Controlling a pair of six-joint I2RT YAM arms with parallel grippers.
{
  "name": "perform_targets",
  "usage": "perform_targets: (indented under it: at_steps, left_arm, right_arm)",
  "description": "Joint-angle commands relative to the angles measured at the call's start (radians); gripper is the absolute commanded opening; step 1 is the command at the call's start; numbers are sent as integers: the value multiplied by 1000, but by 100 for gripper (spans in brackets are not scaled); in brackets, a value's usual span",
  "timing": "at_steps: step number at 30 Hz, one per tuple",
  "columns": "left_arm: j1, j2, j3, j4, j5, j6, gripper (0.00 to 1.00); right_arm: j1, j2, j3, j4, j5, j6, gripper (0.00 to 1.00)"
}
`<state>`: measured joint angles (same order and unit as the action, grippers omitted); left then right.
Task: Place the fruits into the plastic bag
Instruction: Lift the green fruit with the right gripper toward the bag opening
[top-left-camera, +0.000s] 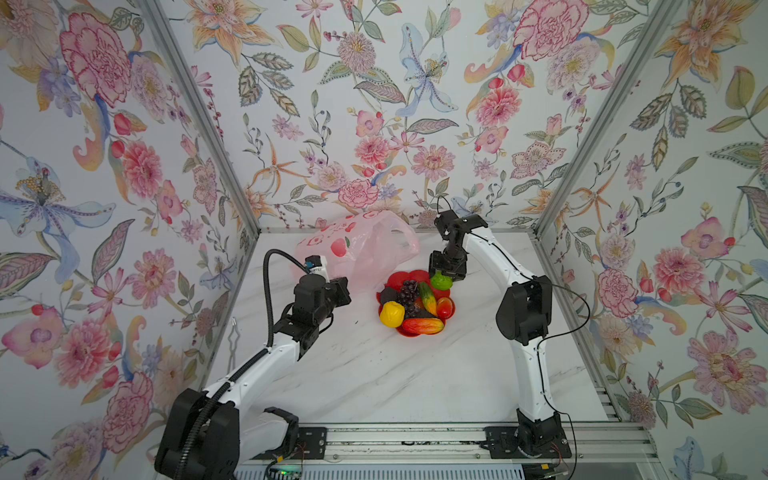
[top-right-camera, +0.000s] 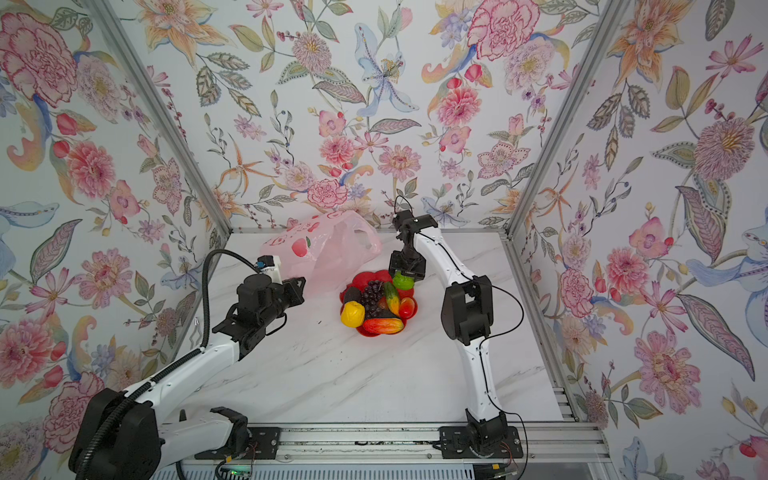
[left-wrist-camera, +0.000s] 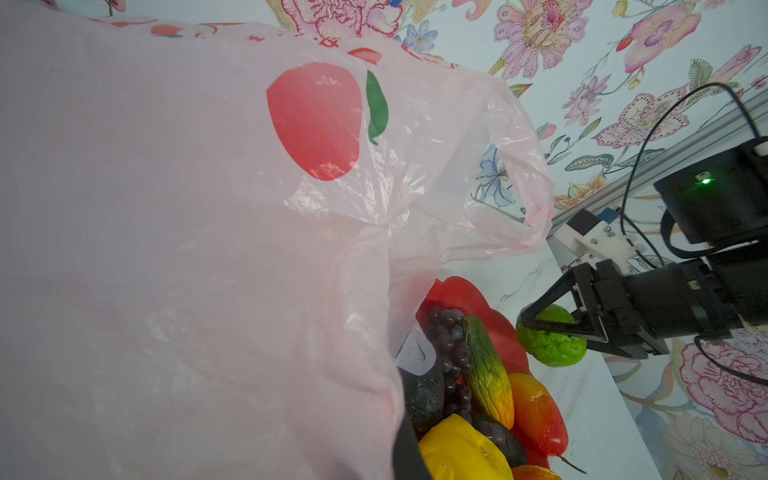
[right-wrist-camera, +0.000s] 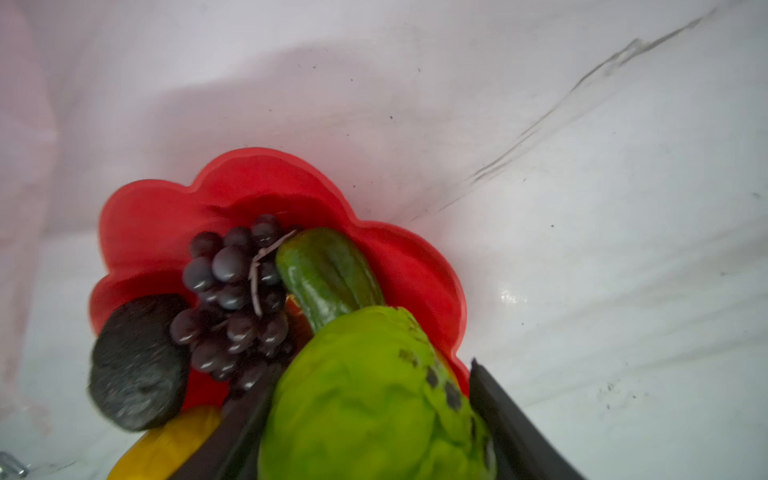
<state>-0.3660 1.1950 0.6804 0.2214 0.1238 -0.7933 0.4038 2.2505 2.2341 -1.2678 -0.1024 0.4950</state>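
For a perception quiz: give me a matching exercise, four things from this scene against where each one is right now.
1 green bumpy fruit
2 grape bunch
3 long red-orange fruit
4 plastic bag

a left hand grip
b red dish, middle
c between right hand fingers
d dish edge lowest in both top views

Pairs: 1-c, 2-b, 3-d, 4-a

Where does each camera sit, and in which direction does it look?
Both top views: high above the front rail, looking down at the white marble table, the red flower-shaped plastic dish, the whole left arm and right arm.
Left wrist: on the left arm, facing the translucent pink plastic bag; its dark fingers show, the right gripper beyond.
Right wrist: on the right arm, looking down between its fingers at the green bumpy ball fruit.
Shared: both wrist views show the dish and dark purple grape bunch.
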Motion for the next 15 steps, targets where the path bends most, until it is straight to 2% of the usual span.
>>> perform_targets:
  at_steps: [1,9,15]
  left_arm:
    - [-6,-23,-19,4,-15,-5,0]
    - [-7,-28,-20,11,-18,-21,0]
    - [-7,-32,-21,12,-22,-29,0]
  right_arm:
    - [-6,-85,57,-4,-84,5,56]
    - [-13,-138,177,30,-317,57,55]
    - [13,-169,177,153,-460,146,55]
